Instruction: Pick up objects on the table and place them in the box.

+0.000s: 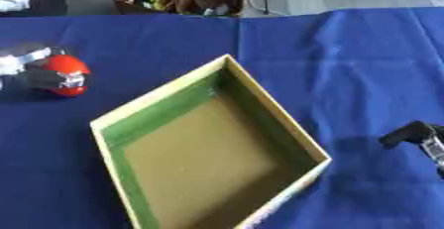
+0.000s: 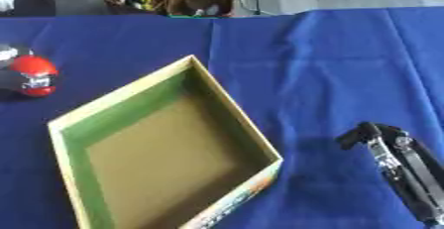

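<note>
Table (image 1: 364,59) covered in a blue cloth fills my head-camera views, wrinkled down its middle; on it, tilted like a diamond, sits an open cardboard box (image 1: 291,124) with pale yellow rims, green upper inner walls and a brown floor; I see nothing lying inside it.

At the far left edge my left hand (image 1: 34,67) reaches in, silver and grey; its fingers are curled round a red rounded object (image 1: 71,69), one finger crossing the front of it; the object is well to the left of the box and clear of its rim; a dark shadow lies on the cloth just under it, and I cannot tell whether it rests on the cloth or is slightly lifted.

At the lower right my right hand (image 2: 395,156) comes in from the corner, black with silver parts, best seen in the right eye view; it holds nothing; one dark digit points toward the box, apart from it, with bare cloth and a soft shadow between them; I cannot tell from these views how far its fingers are spread or curled.

Beyond the table's far edge, on a grey floor, stand brown boxes (image 1: 178,0) with small mixed items in them; cables trail near them.
</note>
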Motion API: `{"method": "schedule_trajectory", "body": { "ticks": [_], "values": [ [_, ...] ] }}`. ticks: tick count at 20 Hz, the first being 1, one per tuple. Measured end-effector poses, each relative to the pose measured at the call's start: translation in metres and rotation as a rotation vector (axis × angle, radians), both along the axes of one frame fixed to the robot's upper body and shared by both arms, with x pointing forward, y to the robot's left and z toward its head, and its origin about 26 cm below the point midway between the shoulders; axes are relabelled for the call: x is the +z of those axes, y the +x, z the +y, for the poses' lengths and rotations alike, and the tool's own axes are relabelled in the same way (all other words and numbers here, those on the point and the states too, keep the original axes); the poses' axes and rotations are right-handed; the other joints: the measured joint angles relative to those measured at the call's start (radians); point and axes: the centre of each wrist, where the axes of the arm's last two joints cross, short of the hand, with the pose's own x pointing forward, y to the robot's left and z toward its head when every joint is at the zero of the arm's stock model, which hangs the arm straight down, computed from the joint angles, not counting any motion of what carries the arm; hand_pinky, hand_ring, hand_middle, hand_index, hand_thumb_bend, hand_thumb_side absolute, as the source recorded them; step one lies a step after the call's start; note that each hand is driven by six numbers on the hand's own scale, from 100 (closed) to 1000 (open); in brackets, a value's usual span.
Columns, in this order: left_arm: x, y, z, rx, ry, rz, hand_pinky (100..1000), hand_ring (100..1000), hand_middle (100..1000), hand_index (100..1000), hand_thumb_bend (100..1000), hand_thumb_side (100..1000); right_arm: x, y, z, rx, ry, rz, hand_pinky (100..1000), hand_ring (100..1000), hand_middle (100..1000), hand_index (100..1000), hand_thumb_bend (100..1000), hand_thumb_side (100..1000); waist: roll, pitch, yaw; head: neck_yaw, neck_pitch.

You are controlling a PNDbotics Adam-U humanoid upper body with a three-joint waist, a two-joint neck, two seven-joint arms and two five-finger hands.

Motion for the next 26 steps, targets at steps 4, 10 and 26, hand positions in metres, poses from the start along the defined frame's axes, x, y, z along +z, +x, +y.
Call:
{"method": "schedule_trajectory", "body": {
  "ticks": [4, 10, 26],
  "values": [
    [-0.0004, 0.0004, 0.0003, -0.005, -0.018, 0.018, 476, 712, 848, 934, 446, 574, 0.0, 0.0, -0.0001, -0.001, 0.0, -0.001, 863, 686, 501, 610, 100, 1000, 0.0, 0.0, 0.0, 0.001, 0.0],
    [0.0018, 0.0007, -0.0003, -0.016, -0.067, 0.05, 570, 787, 968, 997, 209, 375, -0.0001, 0.0, -0.0001, -0.001, -0.001, 0.0, 864, 687, 501, 610, 100, 1000, 0.002, 0.0, 0.003, 0.001, 0.0],
    [-0.0007, 0.0023, -0.0053, 0.011, -0.215, 0.029, 428, 658, 760, 839, 100, 336, -0.0022, -0.001, -0.0009, -0.016, -0.001, 0.019, 868, 693, 501, 612, 100, 1000, 0.006, 0.0, 0.007, 0.0, 0.0]
  ]
}}
